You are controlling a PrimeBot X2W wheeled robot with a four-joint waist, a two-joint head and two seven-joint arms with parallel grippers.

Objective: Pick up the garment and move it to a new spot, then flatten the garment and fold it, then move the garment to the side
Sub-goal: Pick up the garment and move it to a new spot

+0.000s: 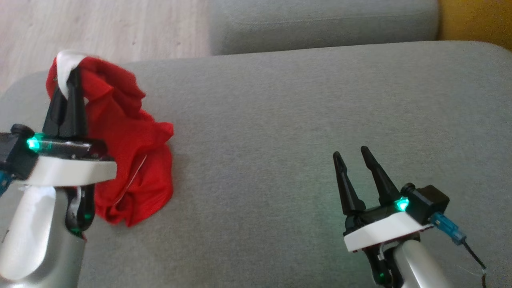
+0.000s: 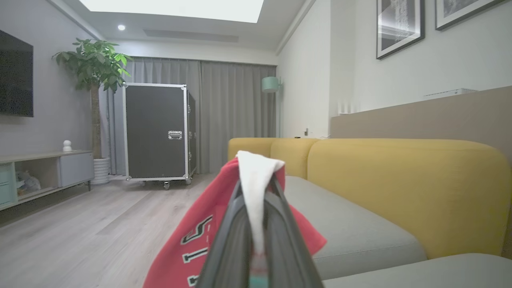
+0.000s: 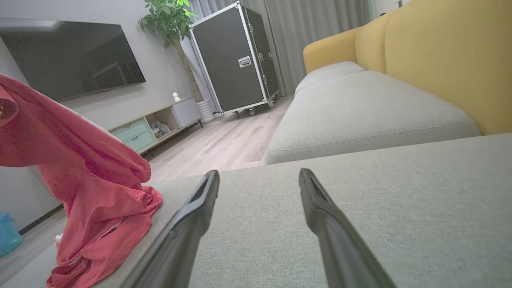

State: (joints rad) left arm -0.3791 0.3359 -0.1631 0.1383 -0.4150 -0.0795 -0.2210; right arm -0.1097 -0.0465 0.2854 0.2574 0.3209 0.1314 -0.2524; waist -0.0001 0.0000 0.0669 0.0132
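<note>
The garment [image 1: 128, 144] is a red jersey with white trim, crumpled at the left end of the grey sofa seat [image 1: 300, 140]. My left gripper [image 1: 74, 76] is shut on its white-trimmed edge and holds that part raised, while the rest hangs down to the cushion. In the left wrist view the white trim [image 2: 256, 188] is pinched between the dark fingers and red cloth [image 2: 188, 244] with lettering drapes to the left. My right gripper [image 1: 354, 154] stands open low over the seat at the lower right, nothing between its fingers [image 3: 192, 216]. The garment [image 3: 84, 176] rises at the left of the right wrist view.
A second grey seat cushion [image 1: 320, 24] lies beyond, with a yellow backrest [image 3: 440, 60] on the right. Wooden floor [image 1: 80, 28] lies past the seat's left end. A black wheeled case [image 2: 158, 132], a plant [image 2: 94, 64] and a TV cabinet [image 2: 44, 168] stand across the room.
</note>
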